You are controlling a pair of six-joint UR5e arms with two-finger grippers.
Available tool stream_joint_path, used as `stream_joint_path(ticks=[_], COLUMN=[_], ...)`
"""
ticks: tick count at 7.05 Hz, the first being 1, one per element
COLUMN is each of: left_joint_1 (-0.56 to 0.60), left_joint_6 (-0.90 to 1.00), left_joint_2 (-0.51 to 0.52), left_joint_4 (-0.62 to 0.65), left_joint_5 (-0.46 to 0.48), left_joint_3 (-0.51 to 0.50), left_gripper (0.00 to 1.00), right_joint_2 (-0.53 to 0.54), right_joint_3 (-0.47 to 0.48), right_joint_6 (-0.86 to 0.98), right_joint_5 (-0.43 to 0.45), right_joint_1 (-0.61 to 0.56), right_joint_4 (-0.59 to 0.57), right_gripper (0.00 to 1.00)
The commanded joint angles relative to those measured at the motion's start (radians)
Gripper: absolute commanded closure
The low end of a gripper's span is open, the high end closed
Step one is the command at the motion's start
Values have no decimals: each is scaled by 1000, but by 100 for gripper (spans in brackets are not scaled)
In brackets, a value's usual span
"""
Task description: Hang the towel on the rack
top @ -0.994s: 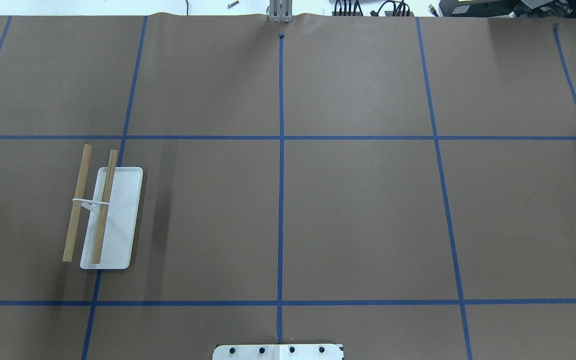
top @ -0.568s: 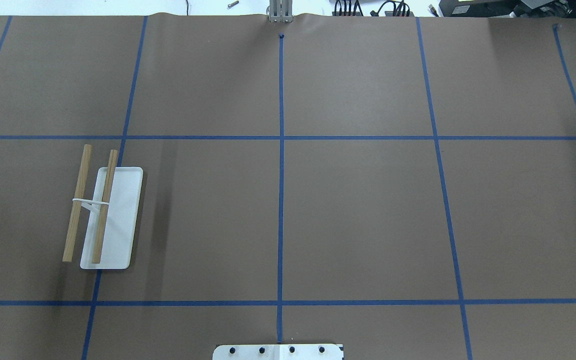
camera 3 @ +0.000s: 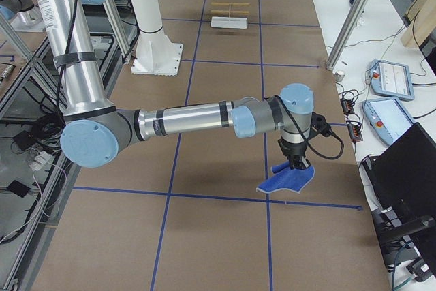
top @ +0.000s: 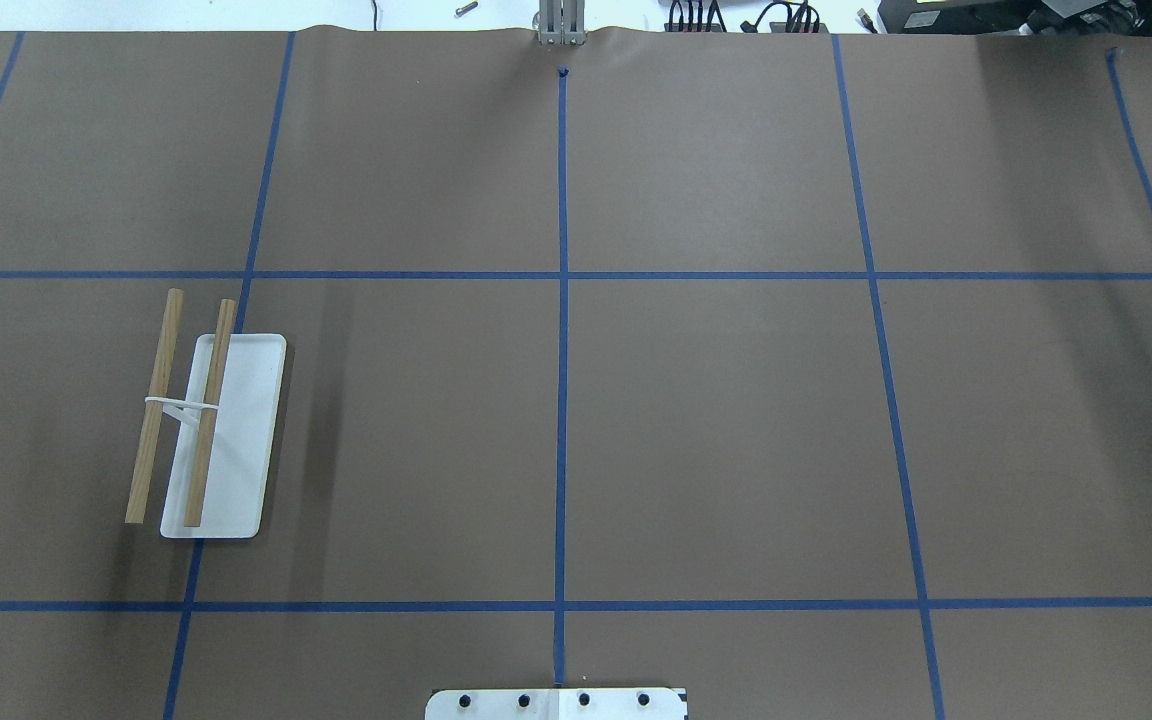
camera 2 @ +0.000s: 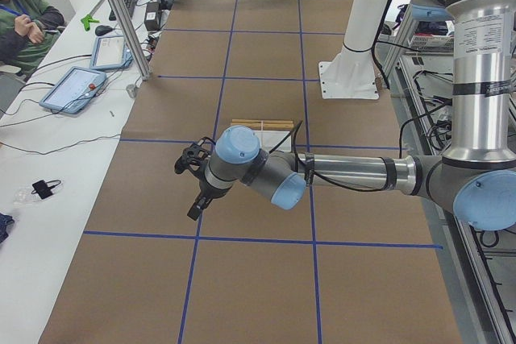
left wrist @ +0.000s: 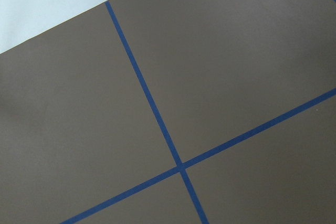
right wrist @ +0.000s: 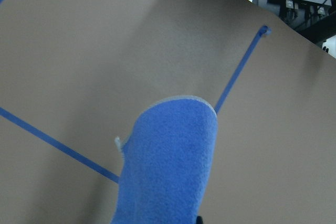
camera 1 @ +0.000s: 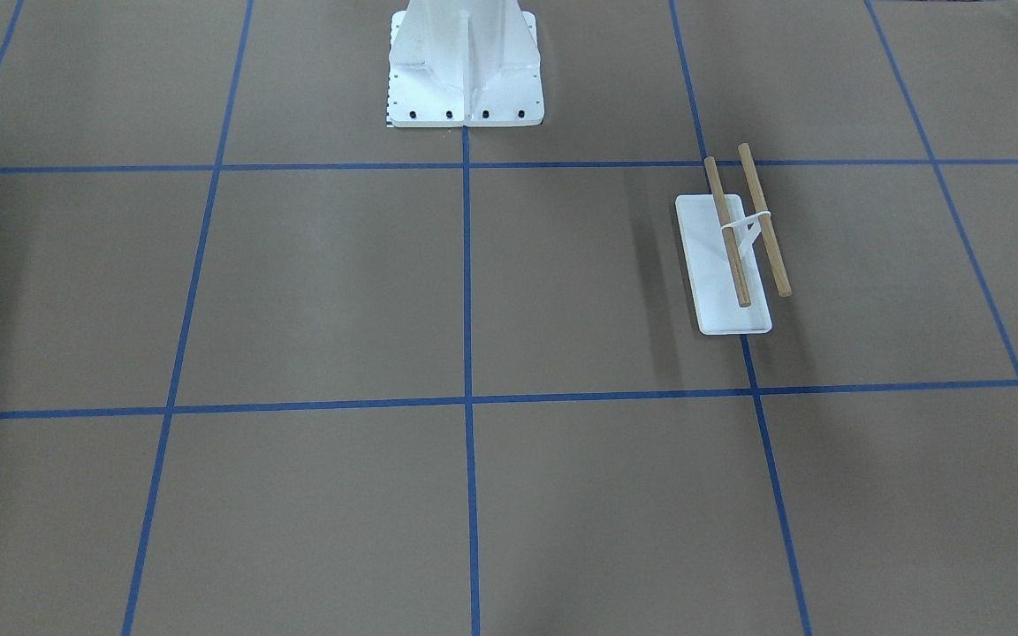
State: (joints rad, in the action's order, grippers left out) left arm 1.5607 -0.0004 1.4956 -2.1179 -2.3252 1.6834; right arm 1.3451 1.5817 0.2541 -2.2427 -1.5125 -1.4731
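- The right gripper (camera 3: 298, 161) points down over the tabletop (top: 716, 430) at the end of the outstretched right arm. It shows only in the right side view, with its jaws closed on the towel.
- The towel (camera 3: 289, 180) swings out to one side from the right gripper, blue side out, with a pale stitched edge along its rim. The pictures do not show whether its lowest fold touches the tabletop.
- From the right wrist camera, the towel fills the lower middle as a rounded blue flap above a line of blue tape (right wrist: 239, 72).
- The left gripper (camera 2: 194, 205) hangs tilted above the tabletop with nothing under it. It shows only in the left side view, so I cannot tell whether it is wide or narrow.
- The rack (top: 246, 430) stands beyond the left gripper, towards the middle of the tabletop, and well apart from the right gripper and the towel.
- The rack's two wooden bars lie parallel above its white base, and both are bare.
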Motion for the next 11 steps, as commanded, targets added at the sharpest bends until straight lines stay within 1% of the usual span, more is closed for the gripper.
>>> stream_joint_path(ticks=[1,3,4,5,6,7,8,9,10,11], left_joint_1=[-5,-51,-97,-138,-177,-244,-298,-359,-425,-514], left_joint_6=[-123,-295,-390,-467,-589,-721,-807,-911,-1053,-1207], left_joint_2=[47,119,144,164,195,237,279,323,378,431], left_joint_4=[-2,-2,-1,1,1,1,2,3,3,3], left_joint_5=[-55,-150,-152,-152,-151,-143,-140,-138,-111,-26], left_joint_3=[9,38,76,100,119,139,136,130,127,128], left_gripper=[2,2,2,2,2,2,2,2,2,2], right_joint_2=[-23,-66,-76,-89,-122,-185,-226,-263,-271,-290], right_joint_3=[159,309,372,430,457,460,469,486,506,503], right_joint_6=[-271,-544,-594,-599,-625,-631,-648,-651,-661,-659], right_joint_5=[-15,-3,47,164,269,322,406,467,506,559], right_joint_1=[144,286,355,468,562,639,703,774,814,868], right_joint_4=[-3,5,5,4,4,-1,2,2,-1,2], right_gripper=[100,100,100,100,100,100,100,100,100,100])
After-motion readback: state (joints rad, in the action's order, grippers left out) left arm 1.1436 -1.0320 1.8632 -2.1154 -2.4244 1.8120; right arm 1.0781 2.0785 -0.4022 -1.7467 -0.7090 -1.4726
